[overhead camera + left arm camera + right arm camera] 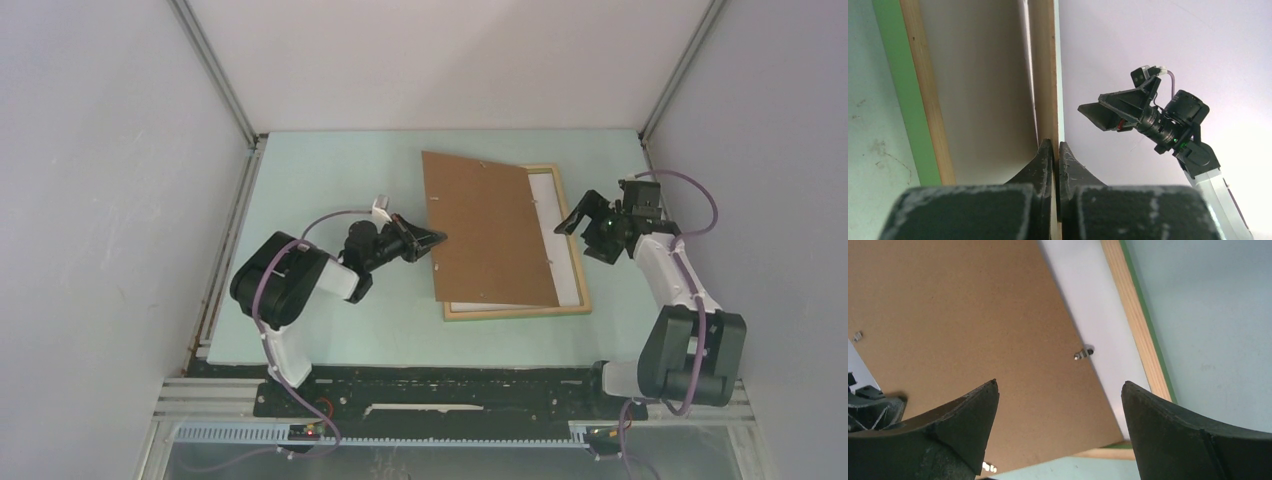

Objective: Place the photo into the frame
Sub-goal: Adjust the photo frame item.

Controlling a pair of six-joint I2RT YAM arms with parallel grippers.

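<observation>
Left tool [438, 238] pressed together at the left edge of the brown backing board [490, 230], right tool [578, 213] spread wide over the frame [515, 312], frame flat on the tabletop [330, 180] wood side up, photo [570, 275] inside it white back up, board held skewed and tilted over it, left edge raised.

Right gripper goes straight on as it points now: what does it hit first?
Probably the brown backing board: it fills the view ahead of the open right gripper, though depth is unclear.
</observation>
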